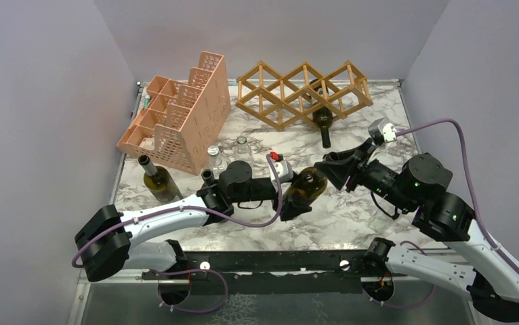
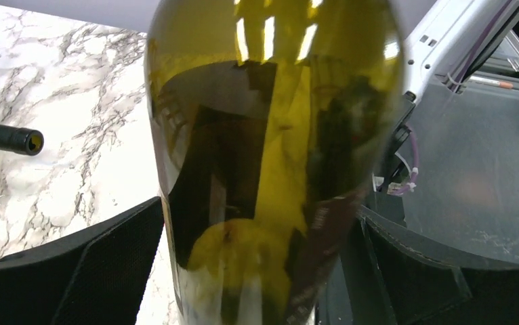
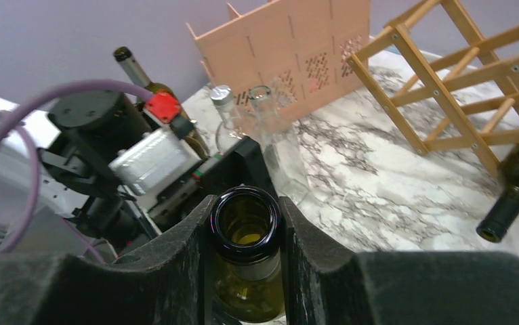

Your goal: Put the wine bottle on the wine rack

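Observation:
An olive-green wine bottle [image 1: 307,186] is held between both arms over the middle of the table. My left gripper [image 1: 297,195] is open around its body, which fills the left wrist view [image 2: 270,135] between my black fingers [image 2: 108,264]. My right gripper [image 1: 333,169] is shut on the bottle's neck; its open mouth [image 3: 246,220] sits between my pads [image 3: 311,250]. The golden-brown wooden wine rack [image 1: 291,88] stands at the back right, also in the right wrist view [image 3: 440,88]. It is well apart from both grippers.
A dark bottle [image 1: 323,122] lies in the rack with its neck pointing forward [image 3: 514,196]. A pink perforated organizer [image 1: 175,122] stands at the back left. Two clear glass bottles [image 1: 214,157] [image 1: 242,147] and a green bottle [image 1: 156,179] stand near it. A black bottle neck [image 2: 6,137] shows left of my left gripper.

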Robot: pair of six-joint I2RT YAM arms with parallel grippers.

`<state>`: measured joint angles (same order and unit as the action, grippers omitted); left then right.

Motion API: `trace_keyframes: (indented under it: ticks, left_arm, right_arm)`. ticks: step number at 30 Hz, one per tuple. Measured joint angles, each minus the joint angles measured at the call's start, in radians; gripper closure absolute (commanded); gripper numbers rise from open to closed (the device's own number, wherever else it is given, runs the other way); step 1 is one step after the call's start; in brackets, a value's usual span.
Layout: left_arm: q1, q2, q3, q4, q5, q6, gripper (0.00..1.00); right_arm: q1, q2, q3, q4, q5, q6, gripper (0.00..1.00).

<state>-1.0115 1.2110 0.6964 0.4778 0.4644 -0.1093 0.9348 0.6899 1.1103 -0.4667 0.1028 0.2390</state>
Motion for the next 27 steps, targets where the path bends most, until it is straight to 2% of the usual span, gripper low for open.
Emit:
trace_keyframes:
  ticks: [4, 8, 9, 11, 12, 13, 15, 17, 20, 27]
  left_arm:
    - [-0.005, 0.023, 0.0, 0.023, -0.023, -0.006, 0.11]
    - [-0.011, 0.024, 0.0, 0.06, -0.027, -0.005, 0.34]
    - [-0.013, 0.024, 0.001, 0.066, -0.025, 0.006, 0.43]
    - [-0.018, 0.023, 0.001, 0.076, -0.025, 0.026, 0.69]
    - [-0.018, 0.023, 0.001, 0.08, -0.025, 0.037, 0.88]
    - [-0.018, 0.023, 0.001, 0.083, -0.025, 0.05, 1.0]
    - [-0.018, 0.021, 0.004, 0.084, -0.026, 0.079, 1.0]
    - [-0.018, 0.02, 0.011, 0.082, -0.037, 0.123, 1.0]
    - [-0.015, 0.02, 0.014, 0.061, -0.099, 0.229, 1.0]
    - [-0.009, 0.034, 0.039, 0.006, -0.23, 0.553, 1.0]
  right_arm:
    - [0.0, -0.014, 0.005, 0.019, -0.046, -0.011, 0.99]
    - [-0.001, -0.019, 0.018, 0.026, -0.059, -0.025, 0.99]
    - [-0.002, -0.023, 0.018, 0.028, -0.059, -0.026, 0.99]
    - [-0.004, -0.027, 0.018, 0.031, -0.06, -0.023, 0.98]
    - [-0.004, -0.029, 0.018, 0.031, -0.061, -0.023, 0.92]
    - [-0.004, -0.031, 0.018, 0.03, -0.061, -0.023, 0.76]
    - [-0.004, -0.029, 0.029, 0.018, -0.061, -0.019, 0.47]
    - [-0.004, -0.021, 0.056, -0.003, -0.064, 0.004, 0.26]
    - [-0.004, -0.005, 0.124, -0.023, -0.084, 0.042, 0.18]
    - [-0.004, 0.008, 0.291, -0.175, -0.109, 0.106, 0.18]
